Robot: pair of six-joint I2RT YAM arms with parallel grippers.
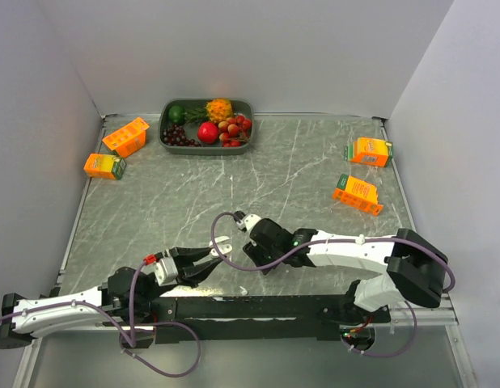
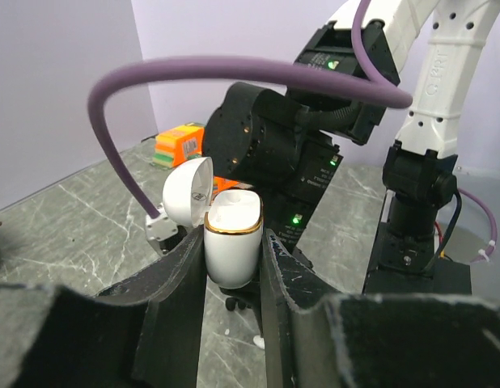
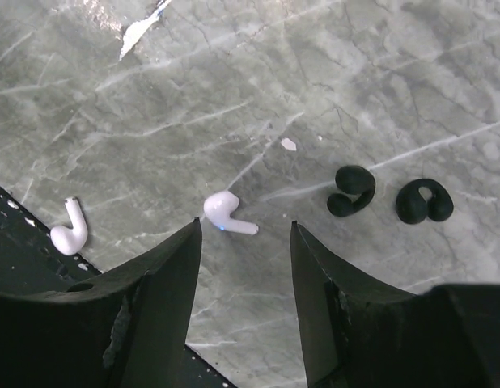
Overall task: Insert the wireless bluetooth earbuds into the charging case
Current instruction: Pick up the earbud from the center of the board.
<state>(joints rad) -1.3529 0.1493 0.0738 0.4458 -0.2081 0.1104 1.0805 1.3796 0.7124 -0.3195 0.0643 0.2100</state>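
Only readable text: vertical lettering, looks like "I2RT", on the right arm's white link [image 2: 438, 77]. The emblem on the charging case [image 2: 232, 242] lid and the orange cartons' [image 1: 370, 151] labels are illegible.

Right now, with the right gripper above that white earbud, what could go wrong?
1. The white earbud lies flat under the open right gripper; closing could flick it away.
2. The other white earbud lies by the dark rail; a nudge might push it over the edge.
3. The left gripper holds the open case close to the right arm; they could bump.

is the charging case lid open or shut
Open: the charging case has its lid flipped back off the gold rim.
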